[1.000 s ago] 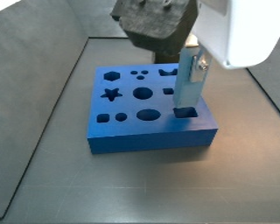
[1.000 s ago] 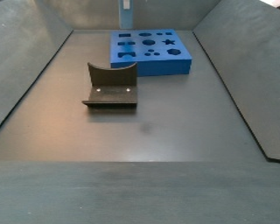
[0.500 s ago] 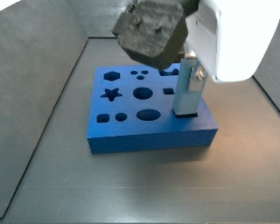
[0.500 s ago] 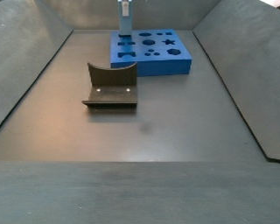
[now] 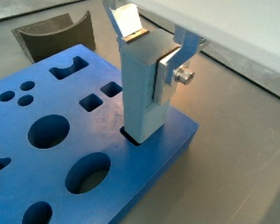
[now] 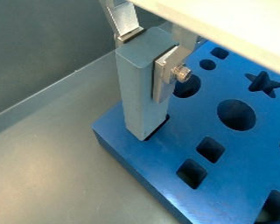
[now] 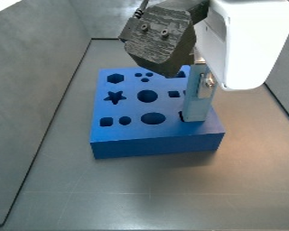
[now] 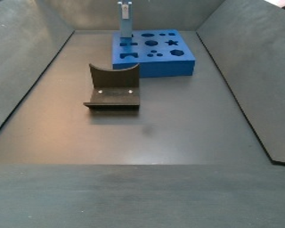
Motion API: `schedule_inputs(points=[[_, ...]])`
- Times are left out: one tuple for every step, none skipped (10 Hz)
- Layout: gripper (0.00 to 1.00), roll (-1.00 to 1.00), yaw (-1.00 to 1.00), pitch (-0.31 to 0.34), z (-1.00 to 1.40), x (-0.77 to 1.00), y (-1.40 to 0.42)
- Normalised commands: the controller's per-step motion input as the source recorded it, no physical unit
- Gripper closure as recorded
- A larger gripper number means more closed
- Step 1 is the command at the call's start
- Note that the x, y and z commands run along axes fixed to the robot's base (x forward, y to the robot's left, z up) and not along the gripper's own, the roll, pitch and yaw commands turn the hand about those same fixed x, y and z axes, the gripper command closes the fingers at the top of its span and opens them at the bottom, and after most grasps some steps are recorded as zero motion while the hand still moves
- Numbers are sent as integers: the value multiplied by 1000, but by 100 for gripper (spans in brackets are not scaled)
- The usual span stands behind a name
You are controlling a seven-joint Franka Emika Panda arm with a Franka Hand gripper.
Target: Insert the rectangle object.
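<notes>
The rectangle object, a slim light-blue bar, stands upright with its lower end on the rim of the rectangular hole at a corner of the big blue block. It shows in both wrist views and both side views. My gripper is shut on the bar's upper part, with one silver finger flat against each side. It also shows in the wrist view and the side view, above the block.
The blue block has several other shaped holes, among them a star and circles. The dark fixture stands on the floor in front of the block. Grey walls enclose the floor.
My gripper has come down with the bar. The bar's lower end has gone from just above the rectangular hole to its rim.
</notes>
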Motion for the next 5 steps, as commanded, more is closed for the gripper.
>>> schedule_inputs(points=[[100,0,0,0,-414,0,0],[100,36,46,0,-437,-11,0],[100,44,69,-1,-411,-66,14],[100,50,46,0,-383,-120,54],[100,9,26,-10,-351,-263,80]])
